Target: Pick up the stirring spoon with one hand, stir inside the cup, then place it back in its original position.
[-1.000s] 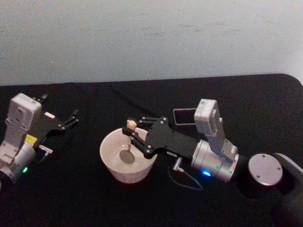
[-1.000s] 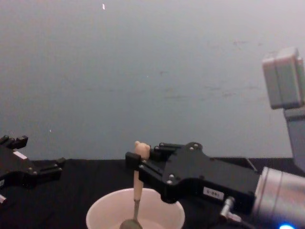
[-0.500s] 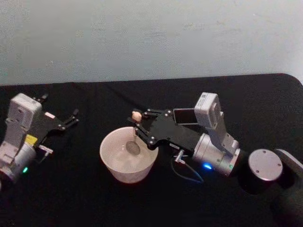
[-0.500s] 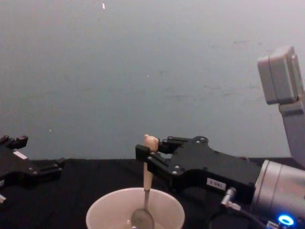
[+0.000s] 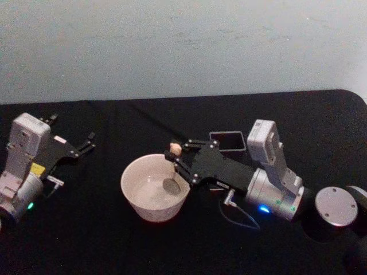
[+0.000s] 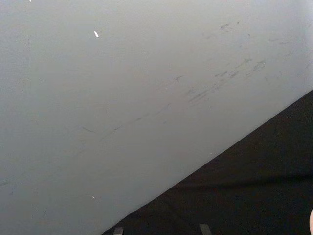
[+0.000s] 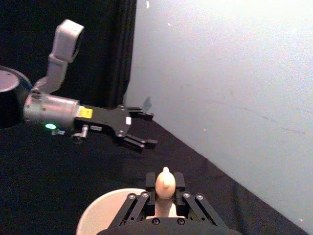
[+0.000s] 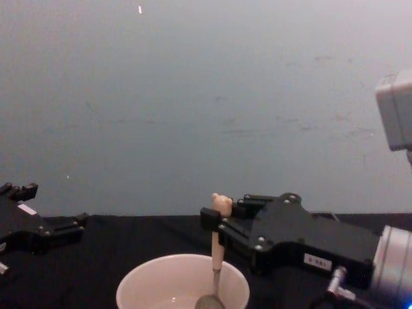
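Over the middle of the black bench, my right gripper reaches in from the robot's right, and its jaws are clamped on the upper handle of the stirring spoon, just under the little bear head. From the chest camera the spoon stands close to upright, with its beige handle running down past the rim and its shiny metal bowl low inside the cream-white cup. From the head camera that bowl sits toward the cup's right side, near the wall closest to the gripper. I cannot tell whether the metal bowl touches the cup's floor. On my right wrist feed the bear head pokes up between the two fingers, with the cup's rim just beyond it.

Behind the right gripper, farther back and to the right of the cup, stands the dark grey square holder. Its open top is empty and it is apart from the cup.

My left gripper is parked at the far left of the bench, well apart from the cup. Its jaws are spread and hold nothing.
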